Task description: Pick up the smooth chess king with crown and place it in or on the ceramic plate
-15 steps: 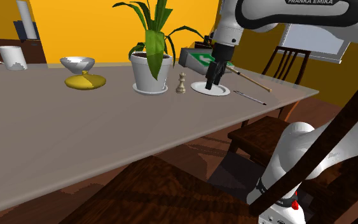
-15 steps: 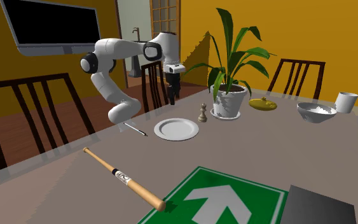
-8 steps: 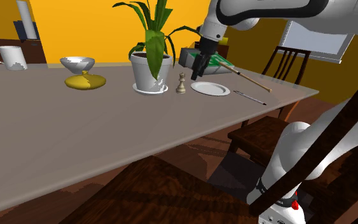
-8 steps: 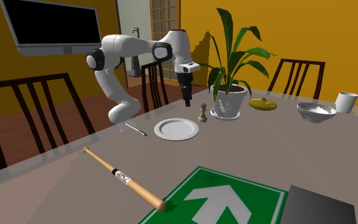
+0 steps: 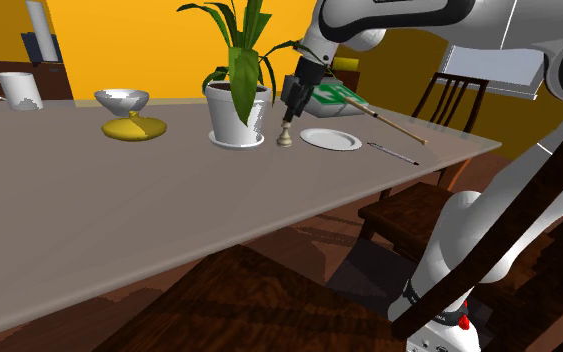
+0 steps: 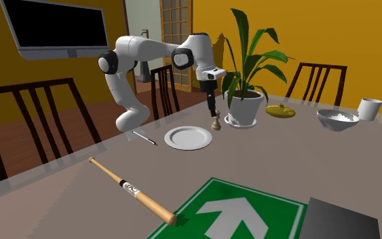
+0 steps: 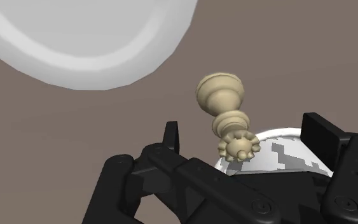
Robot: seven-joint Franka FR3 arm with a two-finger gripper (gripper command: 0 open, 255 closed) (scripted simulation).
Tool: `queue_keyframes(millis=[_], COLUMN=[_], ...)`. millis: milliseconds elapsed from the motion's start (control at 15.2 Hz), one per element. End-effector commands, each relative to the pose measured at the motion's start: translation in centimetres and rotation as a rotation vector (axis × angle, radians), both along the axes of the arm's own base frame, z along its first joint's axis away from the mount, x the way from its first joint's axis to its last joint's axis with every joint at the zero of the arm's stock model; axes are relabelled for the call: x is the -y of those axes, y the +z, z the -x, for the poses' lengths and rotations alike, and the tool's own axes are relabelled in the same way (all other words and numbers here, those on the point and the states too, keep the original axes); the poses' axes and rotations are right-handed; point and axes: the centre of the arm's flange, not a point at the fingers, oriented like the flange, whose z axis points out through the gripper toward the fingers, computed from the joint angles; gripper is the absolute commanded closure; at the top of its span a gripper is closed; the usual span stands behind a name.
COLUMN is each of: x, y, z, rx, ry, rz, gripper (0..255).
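Note:
A beige chess king [image 5: 285, 136] with a knobbed crown stands upright on the brown table, between a white potted plant [image 5: 237, 115] and a white plate [image 5: 330, 139]. My black gripper [image 5: 291, 112] hangs just above the king, pointing down at it. In the second exterior view the gripper [image 6: 212, 110] is right over the king [image 6: 216, 124], with the plate [image 6: 188, 138] in front of it. In the wrist view the gripper [image 7: 244, 137] is open, its fingers [image 7: 171, 137] stand apart on either side of the crown [image 7: 239, 146] without touching it, and the plate [image 7: 82, 38] lies beyond.
A wooden bat [image 6: 131, 190], a green arrow sign [image 6: 237, 214] and a pen [image 6: 144, 138] lie near the plate. A yellow lidded dish [image 5: 134, 127], a bowl [image 5: 121, 99] and a mug [image 5: 11, 90] sit farther along the table. Dark chairs [image 6: 315, 81] surround it.
The arm has swung from over the plate toward the shoulder view's left and come to rest above the chess king. The fingers have stayed apart.

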Motion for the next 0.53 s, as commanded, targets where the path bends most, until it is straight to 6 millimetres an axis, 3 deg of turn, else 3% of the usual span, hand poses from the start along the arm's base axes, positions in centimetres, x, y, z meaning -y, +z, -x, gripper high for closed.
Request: queue_keyframes(millis=[0,132,462], x=[-0.1,-0.2,-0.2], y=[-1.1,-2.4,-2.4], z=[-0.2,-0.5,-0.5], rx=[0.001,0.001,0.001], ry=[0.001,0.001,0.001], rz=[0.000,0.000,0.000], gripper=[0,0,0])
